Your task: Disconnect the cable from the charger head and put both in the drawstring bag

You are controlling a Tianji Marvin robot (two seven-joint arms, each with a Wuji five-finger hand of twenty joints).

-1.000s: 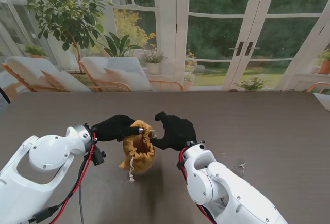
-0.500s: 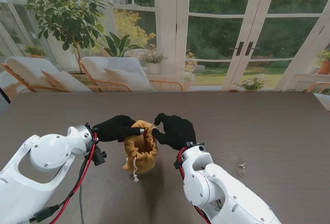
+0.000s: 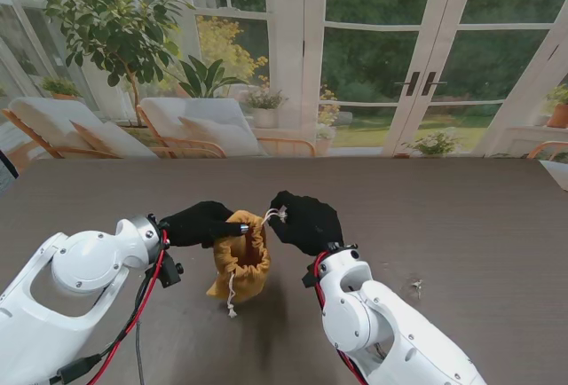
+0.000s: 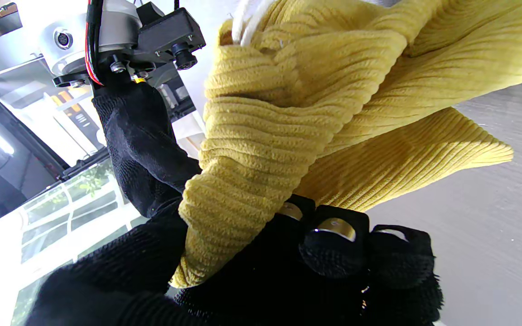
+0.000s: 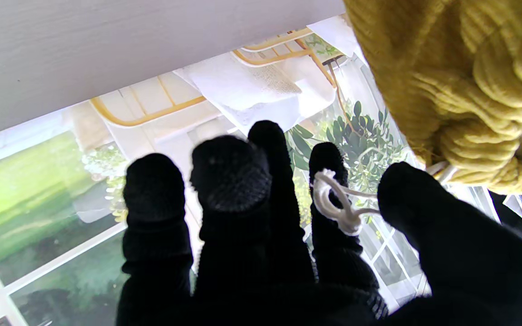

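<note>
Change: right robot hand [image 3: 306, 222] is drawing the drawstring [image 3: 272, 216] out, bag mouth narrowing.
Grip: left robot hand [image 3: 200, 222] is clamping the drawstring bag [image 3: 240, 261]; right is pinching the cord.
Risk: cord slipping under tension.

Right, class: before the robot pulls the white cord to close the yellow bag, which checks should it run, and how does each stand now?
1. Left hand grips the drawstring bag rim: ok.
2. Right hand pinches the white cord: ok.
3. Charger head inside the bag: cannot tell.
4. Cable inside the bag: cannot tell.
5. Bag mouth drawn fully shut: not ok, it looks partly open.
</note>
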